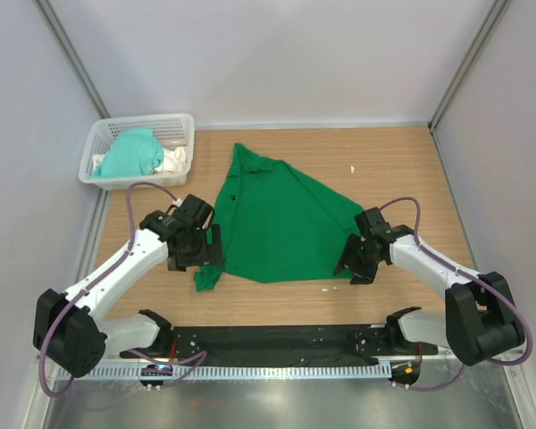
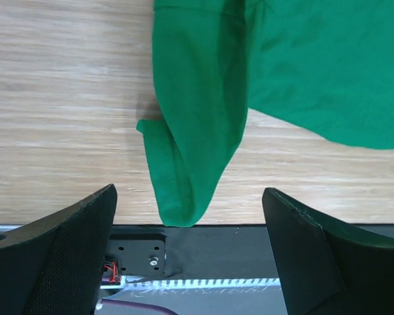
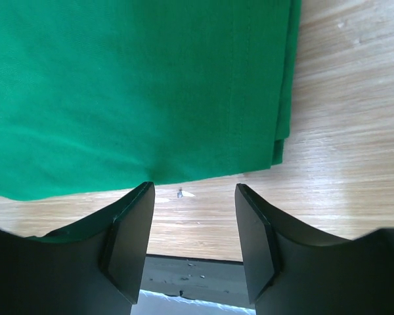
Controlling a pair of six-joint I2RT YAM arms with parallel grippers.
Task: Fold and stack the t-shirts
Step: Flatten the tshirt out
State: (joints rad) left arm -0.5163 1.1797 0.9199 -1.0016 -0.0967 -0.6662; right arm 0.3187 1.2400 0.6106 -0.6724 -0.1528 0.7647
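The deep emerald green fabric t-shirt point(image 1: 281, 223) lies spread in the middle of the wooden bench point(image 1: 402, 179). Its collar points toward the far edge and its body fans out in a rough triangle toward the near edge, rumpled rather than square. Along its right side we see two layers lying one over the other in the right wrist view point(image 3: 118, 85), so we judge one side is already doubled over. At the near-left corner of the shirt a short sleeve point(image 2: 190, 151) trails off in a loose roll toward the near edge. We take the step in hand to be the folding of this first shirt, with the stack not yet begun. The left gripper point(image 1: 205, 255) sits at the shirt's left side, over that sleeve, with its fingers spread wide and nothing between them point(image 2: 188, 197). The right gripper point(image 1: 353, 266) sits at the shirt's near-right edge, its fingers moderately parted and bare, and the hem lies just beyond their tips point(image 3: 195, 190). The next move, as we read it, calls for each gripper to come down onto the cloth and pinch one layer cleanly, the left on the sleeve and the right on the hem. They would then carry those edges across together so the fabric does not bunch. At the far-left corner of the bench stands the white plastic lattice basket point(image 1: 103, 132). It holds the paler mint-teal t-shirt point(image 1: 129, 154), heaped unfolded, with a crumpled white cloth point(image 1: 171, 162) beside it on the right.
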